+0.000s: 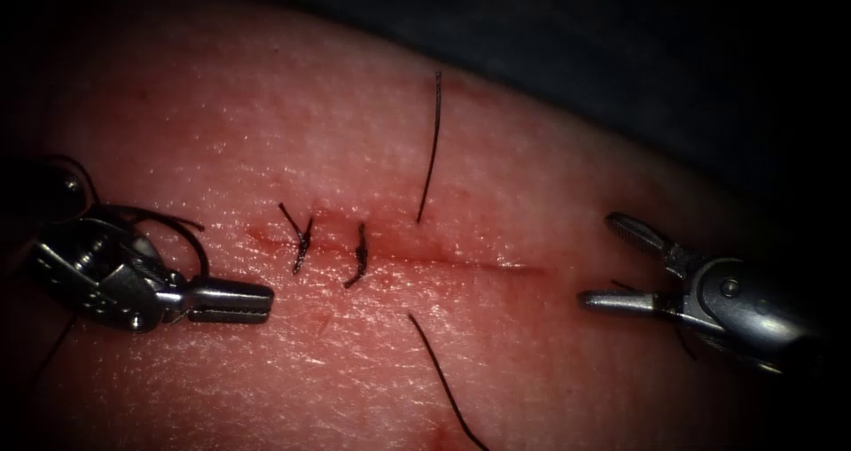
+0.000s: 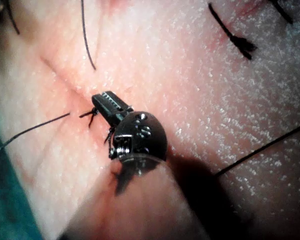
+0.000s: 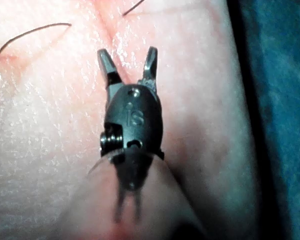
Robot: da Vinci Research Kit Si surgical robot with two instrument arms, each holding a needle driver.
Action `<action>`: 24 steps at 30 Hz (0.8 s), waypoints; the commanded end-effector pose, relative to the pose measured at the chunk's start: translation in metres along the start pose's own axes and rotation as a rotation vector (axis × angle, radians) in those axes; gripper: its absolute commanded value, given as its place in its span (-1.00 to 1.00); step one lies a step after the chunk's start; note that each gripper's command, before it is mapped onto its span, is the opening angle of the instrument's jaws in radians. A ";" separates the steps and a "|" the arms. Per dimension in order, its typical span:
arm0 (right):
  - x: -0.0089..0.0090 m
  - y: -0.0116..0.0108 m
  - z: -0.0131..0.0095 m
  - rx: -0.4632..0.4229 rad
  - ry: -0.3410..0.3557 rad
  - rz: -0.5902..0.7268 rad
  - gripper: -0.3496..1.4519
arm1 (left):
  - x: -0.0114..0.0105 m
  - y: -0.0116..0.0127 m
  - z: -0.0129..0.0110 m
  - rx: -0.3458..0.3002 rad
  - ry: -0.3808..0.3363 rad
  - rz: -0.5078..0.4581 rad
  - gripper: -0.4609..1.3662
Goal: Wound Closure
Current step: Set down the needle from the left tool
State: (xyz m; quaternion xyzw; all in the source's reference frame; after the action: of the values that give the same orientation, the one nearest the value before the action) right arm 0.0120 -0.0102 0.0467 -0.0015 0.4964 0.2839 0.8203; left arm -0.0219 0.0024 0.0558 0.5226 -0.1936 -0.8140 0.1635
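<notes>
- Left tool [image 1: 232, 301] lies low on the tissue [image 1: 550, 380], left of the cut [image 1: 461, 260]. Its jaws are pressed together and nothing shows between them. Dark thread loops around its wrist, apparently just draped there rather than held.
- Right tool [image 1: 612, 265] sits at the right end of the cut, jaws spread wide and holding nothing – a waiting stance, by my reading. The right wrist view [image 3: 128, 62] shows the same open fork over bare tissue.
- Two finished stitches [image 1: 301, 243] cross the cut's left part, between the tools and nearer the left one.
- One thread [image 1: 432, 141] rises from the cut's far edge; its other end [image 1: 443, 384] trails off the near side. Both strands lie free – apart from either tool.
- Needle: cannot make it out.
</notes>
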 end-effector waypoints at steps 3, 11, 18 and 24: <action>0.0000 0.0000 0.0000 -0.001 0.000 0.000 0.16 | -0.0015 -0.0030 0.0001 -0.012 -0.002 0.038 -0.88; 0.0000 0.0000 0.0000 -0.001 0.000 0.000 0.16 | -0.0069 -0.0071 0.0003 0.028 -0.016 0.057 -0.88; 0.0000 0.0000 0.0000 -0.001 0.000 0.000 0.16 | -0.0111 -0.0024 0.0018 0.046 -0.023 0.013 -0.88; 0.0000 0.0000 0.0000 -0.001 0.000 0.000 0.16 | -0.0136 0.0021 0.0032 0.067 -0.024 -0.040 -0.88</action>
State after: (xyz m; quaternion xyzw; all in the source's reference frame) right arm 0.0120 -0.0102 0.0467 -0.0015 0.4965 0.2839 0.8203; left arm -0.0192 0.0072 0.0692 0.5217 -0.2140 -0.8164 0.1243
